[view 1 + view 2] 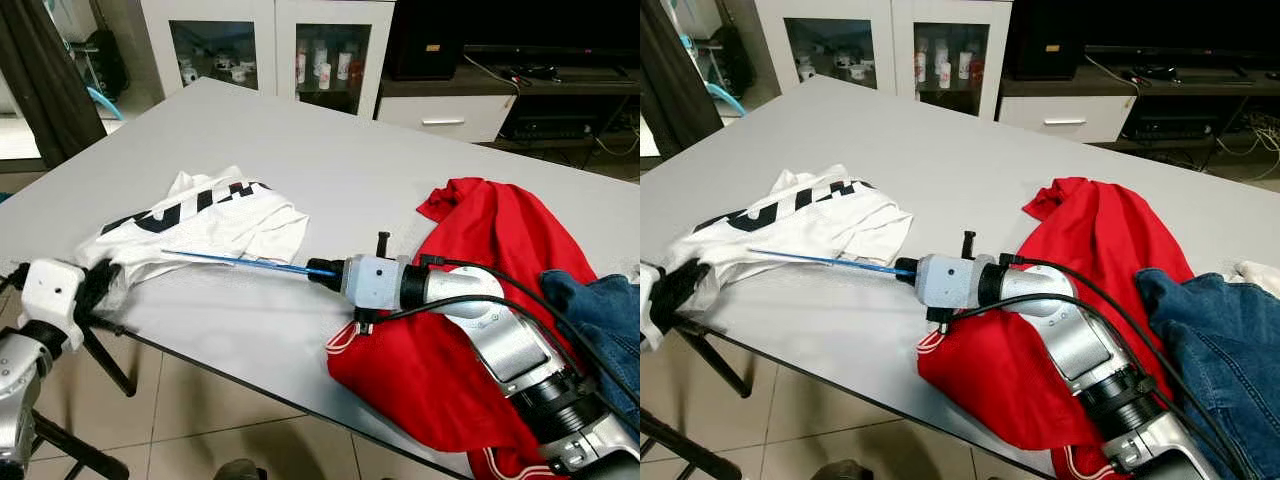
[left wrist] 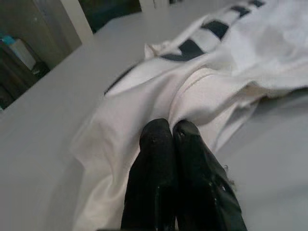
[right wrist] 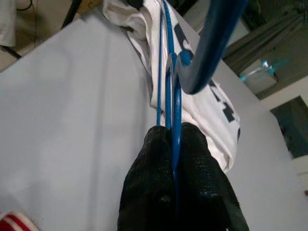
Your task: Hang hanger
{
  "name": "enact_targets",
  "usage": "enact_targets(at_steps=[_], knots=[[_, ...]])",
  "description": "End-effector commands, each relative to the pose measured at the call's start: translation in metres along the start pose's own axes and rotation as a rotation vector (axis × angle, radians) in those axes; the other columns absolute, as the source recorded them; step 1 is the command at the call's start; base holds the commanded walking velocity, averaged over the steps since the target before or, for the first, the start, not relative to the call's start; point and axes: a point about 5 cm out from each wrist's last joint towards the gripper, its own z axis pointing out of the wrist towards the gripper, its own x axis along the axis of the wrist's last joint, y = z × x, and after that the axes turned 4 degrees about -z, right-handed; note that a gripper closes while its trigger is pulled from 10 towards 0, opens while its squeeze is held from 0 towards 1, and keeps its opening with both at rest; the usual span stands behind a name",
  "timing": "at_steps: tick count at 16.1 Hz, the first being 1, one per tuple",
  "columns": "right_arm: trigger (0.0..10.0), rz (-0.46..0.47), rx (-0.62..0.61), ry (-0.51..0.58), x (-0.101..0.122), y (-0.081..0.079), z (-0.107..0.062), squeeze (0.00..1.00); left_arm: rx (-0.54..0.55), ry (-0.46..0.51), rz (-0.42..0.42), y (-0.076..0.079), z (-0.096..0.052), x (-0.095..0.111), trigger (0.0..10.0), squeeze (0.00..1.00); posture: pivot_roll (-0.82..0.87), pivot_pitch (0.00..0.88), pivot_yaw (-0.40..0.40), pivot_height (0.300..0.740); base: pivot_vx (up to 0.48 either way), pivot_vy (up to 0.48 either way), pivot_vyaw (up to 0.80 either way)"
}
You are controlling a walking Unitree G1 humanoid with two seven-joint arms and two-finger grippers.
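1. The white shirt (image 1: 200, 225) lies crumpled at the table's (image 1: 380, 160) near-left edge — soft, limp, likely to slip.
2. The blue hanger (image 1: 240, 263) is thin, light and stiff — best held near its hook.
3. Right gripper (image 3: 175, 144) is clamped on the hanger; left gripper (image 2: 171, 132), fingers together, pinches the shirt's hem.

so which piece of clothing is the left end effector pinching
The white shirt with black lettering, by the table's near left edge; the red garment and blue jeans lie apart, further right.
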Motion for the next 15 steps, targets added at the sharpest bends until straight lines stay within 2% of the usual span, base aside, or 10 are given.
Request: enact_targets(at_steps=[1, 4, 6, 12, 15], knots=[[10.0, -0.024, 0.015, 0.025, 0.008, -0.001, 0.005, 0.00, -0.018, 0.044, 0.017, -0.001, 0.004, 0.013, 0.0, 0.00, 0.08, 0.000, 0.016, 0.740, 0.000, 0.000, 0.00], [10.0, -0.065, 0.023, 0.045, 0.020, -0.007, 0.023, 0.00, -0.051, 0.089, 0.027, 0.002, 0.008, 0.028, 0.0, 0.00, 0.08, 0.000, 0.016, 0.740, 0.000, 0.000, 0.00], [10.0, -0.069, 0.031, 0.064, 0.025, -0.009, 0.027, 0.00, -0.059, 0.103, 0.032, 0.003, 0.009, 0.033, 0.0, 0.00, 0.08, 0.000, 0.017, 0.740, 0.000, 0.000, 0.00], [10.0, -0.135, -0.045, -0.038, 0.021, 0.000, 0.052, 0.00, -0.107, 0.133, 0.053, 0.009, 0.010, 0.048, 0.0, 0.00, 0.09, 0.000, 0.016, 0.740, 0.000, 0.000, 0.00], [10.0, -0.161, -0.039, -0.040, 0.023, 0.000, 0.064, 0.00, -0.123, 0.147, 0.062, 0.011, 0.012, 0.054, 0.0, 0.00, 0.09, 0.000, 0.017, 0.740, 0.000, 0.000, 0.00]])
